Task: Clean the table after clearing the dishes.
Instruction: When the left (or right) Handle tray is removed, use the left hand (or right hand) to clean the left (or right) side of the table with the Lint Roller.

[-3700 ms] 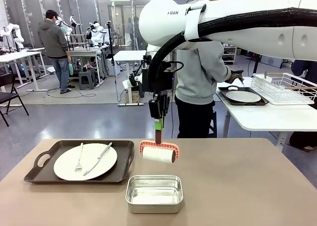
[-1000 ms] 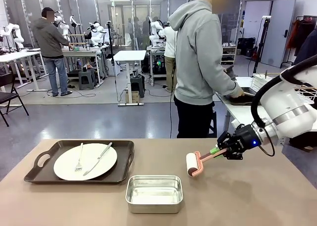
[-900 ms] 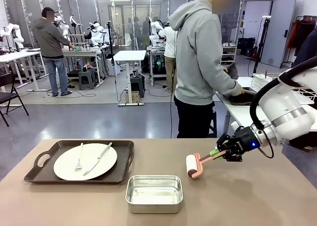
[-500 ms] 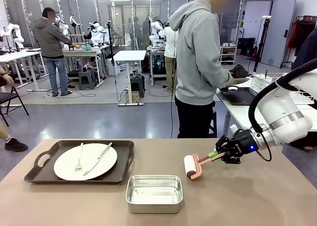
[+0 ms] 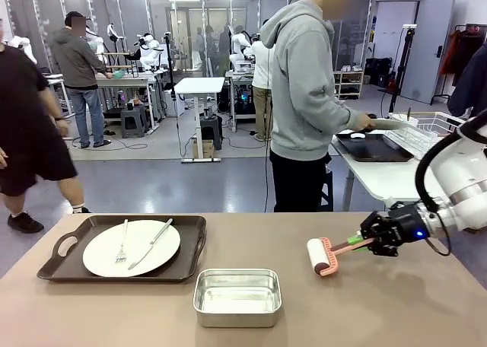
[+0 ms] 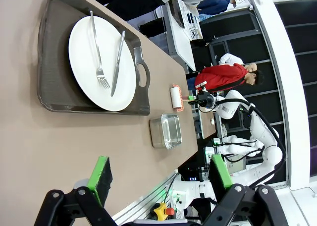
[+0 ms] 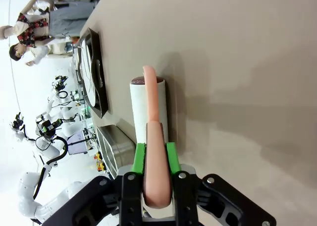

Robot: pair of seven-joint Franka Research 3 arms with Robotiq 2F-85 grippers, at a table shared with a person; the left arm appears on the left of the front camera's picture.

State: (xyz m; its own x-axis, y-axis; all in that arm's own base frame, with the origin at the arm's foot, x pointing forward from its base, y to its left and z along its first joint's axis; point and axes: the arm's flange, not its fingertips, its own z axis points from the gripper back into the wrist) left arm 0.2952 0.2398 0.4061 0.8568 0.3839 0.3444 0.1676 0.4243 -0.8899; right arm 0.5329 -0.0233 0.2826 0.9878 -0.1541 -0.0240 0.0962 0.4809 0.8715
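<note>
We judge the job about half done: 1 tray (image 5: 190, 244) with its plate (image 5: 144, 249), fork (image 5: 122, 244) and knife (image 5: 152, 242) sits uncleared on the counter's (image 5: 380, 309) left part. Our right end effector (image 5: 358, 241) clamps the lint roller (image 5: 318, 256), which rests on the counter. Our left end effector (image 6: 161, 172) hangs wide open, empty.

Lint roller (image 5: 317, 256) — farther right (right gripper (image 5: 358, 240) too)

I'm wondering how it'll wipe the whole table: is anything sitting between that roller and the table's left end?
Yes. The right tool grips the roller at the right part of the table. Toward the left lie the steel pan, near the front middle, then the tray with its plate.
</note>
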